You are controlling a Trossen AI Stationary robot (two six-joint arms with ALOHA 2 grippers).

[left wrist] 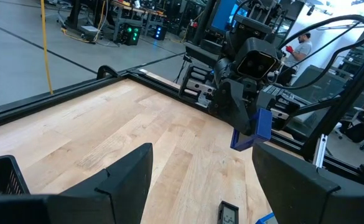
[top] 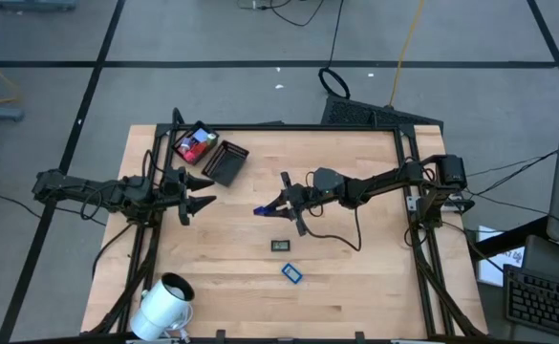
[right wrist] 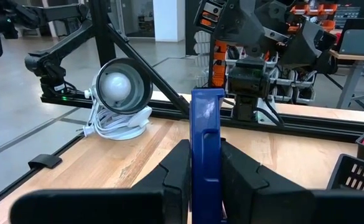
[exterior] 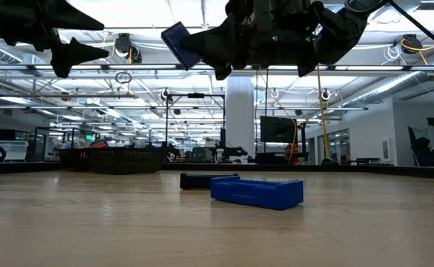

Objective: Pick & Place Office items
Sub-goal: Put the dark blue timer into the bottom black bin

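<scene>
Plastic, it seemed, was the material of the dark blue flat piece (right wrist: pixel 206 146): thin, stiff and surely very light. It stood on edge between the fingers of the right gripper (top: pixel 277 209), which were narrow and pressed on its two flat faces. In the low view it hung clearly above the table (top: pixel 355 287), not touching it. I judged the smooth faces a little slippery, so a hold low on the piece, near its middle, would be safer than one at a corner, where it could turn.

Taking the black tray (top: pixel 225 161) as landmark: the held piece was some way from the tray, toward the table's middle. Two more items lay flat farther from the tray, a dark one (top: pixel 281 246) and beyond it a brighter blue one (top: pixel 292 273); both were low and would need a grip across their short sides. Red items (top: pixel 195 145) already lay in a compartment just beside the tray. The left gripper (top: pixel 195 189) waited near the tray with fingers wide and holding nothing. A white cylinder (top: pixel 167 304) stood well apart from the tray.
</scene>
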